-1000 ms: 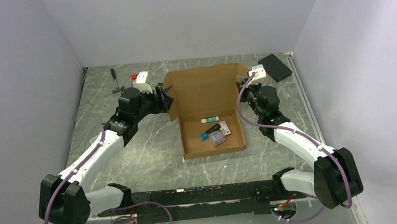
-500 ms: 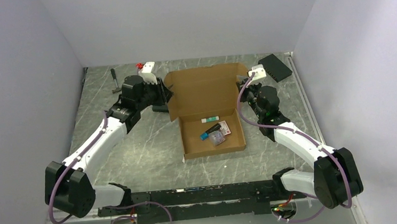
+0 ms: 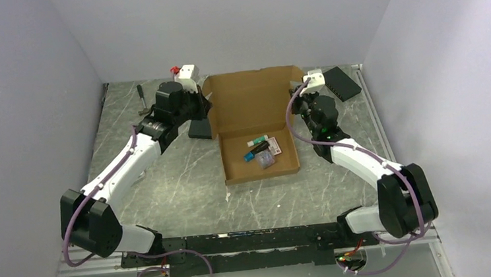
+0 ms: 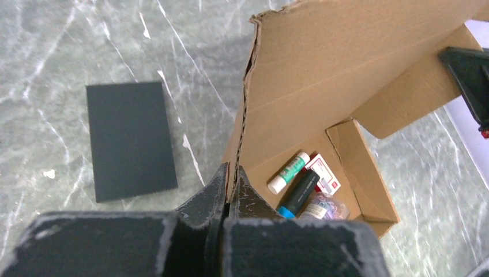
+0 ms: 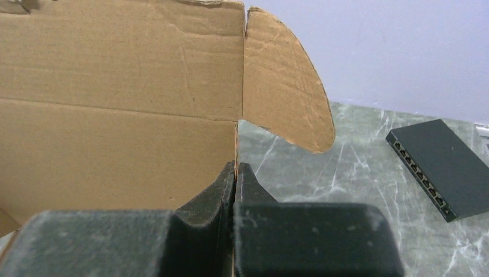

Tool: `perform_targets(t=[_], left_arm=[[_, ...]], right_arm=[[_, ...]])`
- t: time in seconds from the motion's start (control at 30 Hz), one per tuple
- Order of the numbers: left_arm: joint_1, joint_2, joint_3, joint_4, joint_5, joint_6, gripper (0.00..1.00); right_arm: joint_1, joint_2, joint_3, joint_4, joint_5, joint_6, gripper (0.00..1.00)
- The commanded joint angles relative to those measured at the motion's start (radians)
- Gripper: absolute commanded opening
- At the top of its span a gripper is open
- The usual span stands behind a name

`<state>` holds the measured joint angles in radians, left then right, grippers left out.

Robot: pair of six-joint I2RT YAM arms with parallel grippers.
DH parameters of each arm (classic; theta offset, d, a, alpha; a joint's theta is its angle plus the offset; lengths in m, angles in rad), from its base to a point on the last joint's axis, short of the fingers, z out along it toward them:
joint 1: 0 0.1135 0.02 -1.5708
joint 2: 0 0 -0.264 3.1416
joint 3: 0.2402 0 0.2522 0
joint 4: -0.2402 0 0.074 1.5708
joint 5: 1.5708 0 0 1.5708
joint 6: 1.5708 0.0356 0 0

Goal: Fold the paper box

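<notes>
The cardboard mailer box (image 3: 262, 167) is lying centrally on the table (image 3: 166, 178), its lid (image 3: 249, 98) standing along the far side, running left to right; the left gripper (image 3: 205, 110) and right gripper (image 3: 298, 101) are each pinching one lid end.

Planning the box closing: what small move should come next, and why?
Probably bring both arms nearward together, tipping the lid over the tray: left gripper and right gripper each pinch a side edge of the paper box at its raised lid.
</notes>
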<state>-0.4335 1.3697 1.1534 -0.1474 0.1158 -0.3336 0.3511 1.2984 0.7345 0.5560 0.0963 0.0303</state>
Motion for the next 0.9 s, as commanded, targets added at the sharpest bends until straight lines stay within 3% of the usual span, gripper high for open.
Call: perform_targets(t=[0.0, 0.13, 0.4, 0.87], left_arm=[[-0.029, 0.045, 0.083, 0.080, -0.145, -0.012, 0.00], [-0.051, 0.087, 0.072, 0.151, -0.244, -0.054, 0.00], [-0.091, 0.096, -0.026, 0.283, -0.300, -0.108, 0.00], [-0.159, 0.016, -0.164, 0.281, -0.391, -0.281, 0.00]], right_arm=[[0.023, 0.072, 0.066, 0.165, 0.093, 0.024, 0.00], [0.050, 0.143, 0.068, 0.266, 0.178, 0.001, 0.00], [0.057, 0.173, -0.013, 0.394, 0.240, -0.015, 0.00], [0.078, 0.065, -0.094, 0.263, 0.294, 0.042, 0.00]])
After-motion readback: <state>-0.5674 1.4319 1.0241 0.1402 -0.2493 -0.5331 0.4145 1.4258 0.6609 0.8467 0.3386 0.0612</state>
